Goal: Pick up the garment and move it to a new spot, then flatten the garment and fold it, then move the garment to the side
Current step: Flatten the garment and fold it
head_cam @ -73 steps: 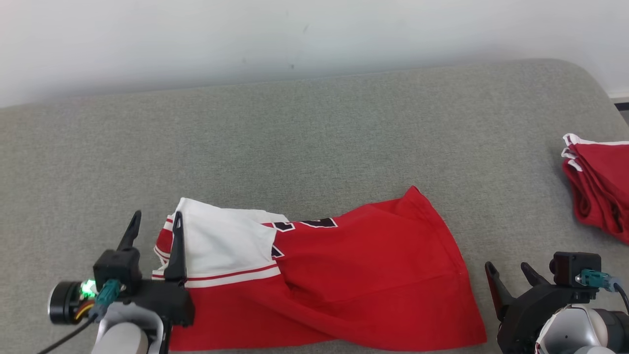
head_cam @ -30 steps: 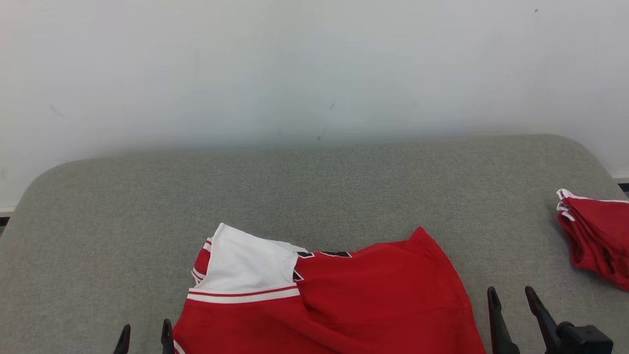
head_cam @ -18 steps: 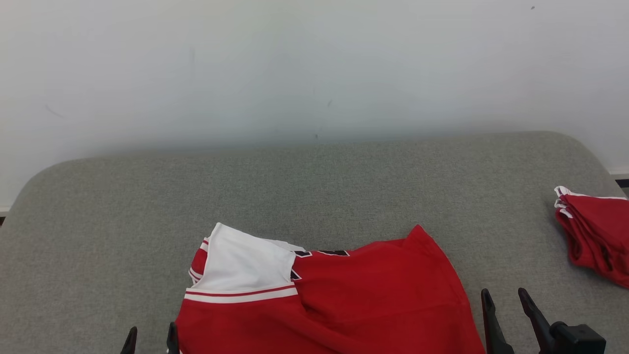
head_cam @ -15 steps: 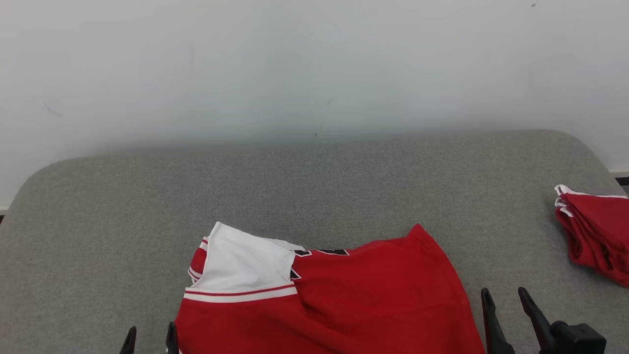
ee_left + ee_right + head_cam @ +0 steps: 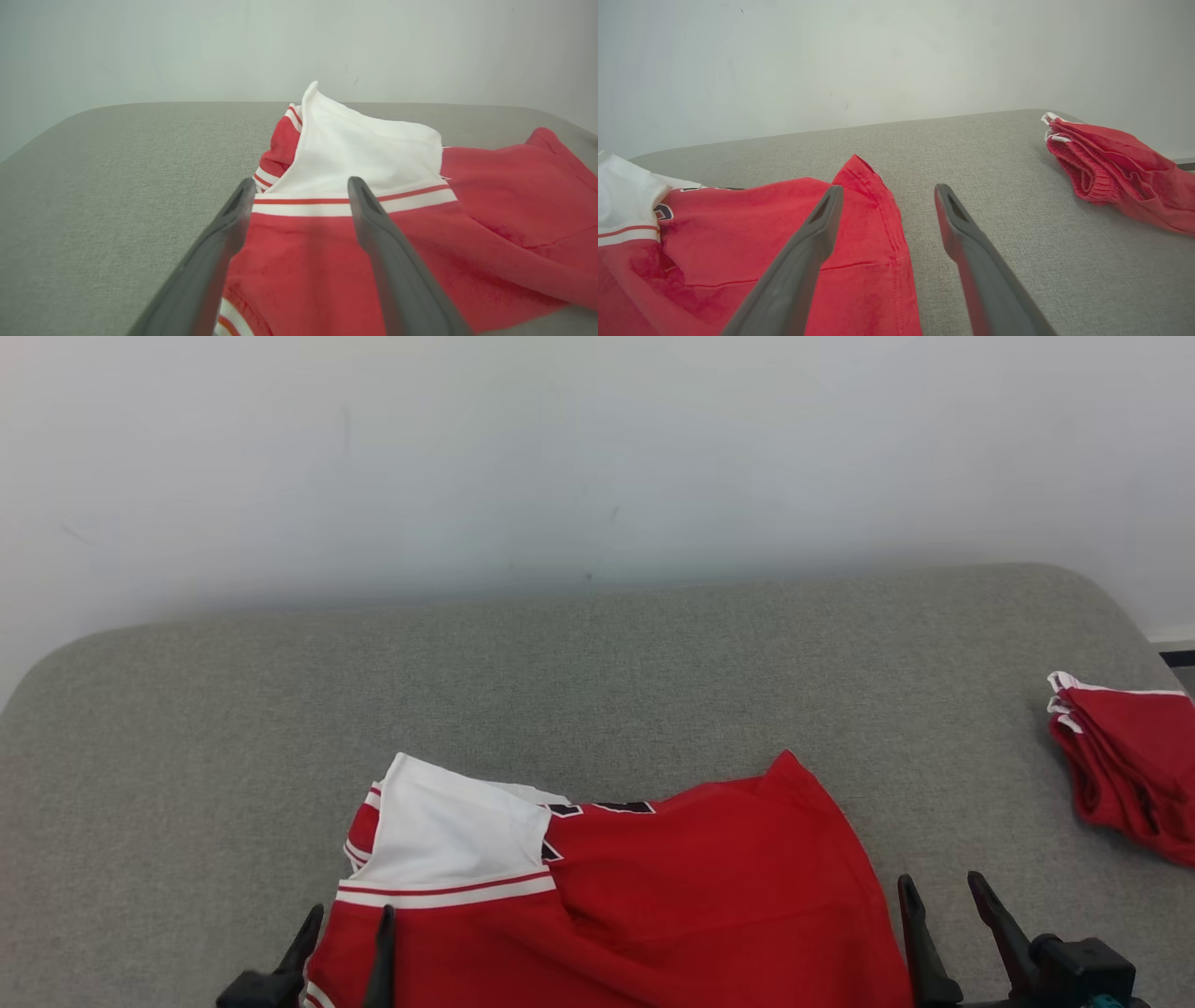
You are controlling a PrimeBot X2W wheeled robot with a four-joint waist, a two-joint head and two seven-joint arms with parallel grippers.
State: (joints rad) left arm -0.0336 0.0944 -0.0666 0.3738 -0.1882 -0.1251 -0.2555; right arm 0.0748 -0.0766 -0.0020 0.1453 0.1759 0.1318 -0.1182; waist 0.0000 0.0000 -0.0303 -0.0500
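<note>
Fingers, left gripper (image 5: 347, 924): spread, empty, at the left edge of garment (image 5: 672, 887). Fingers, right gripper (image 5: 941, 896): spread, empty, just beside its right edge. Garment rumpled on cushion (image 5: 560, 663), near side. Red pile (image 5: 1130, 765): far right, well apart.

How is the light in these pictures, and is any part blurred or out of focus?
Head view: soft, even light, no glare; the folded red pile throws a faint shadow on the grey surface. Left wrist view: the left pincer looks soft near the lens, the garment sharp. Right wrist view: the right pincer likewise soft.
</note>
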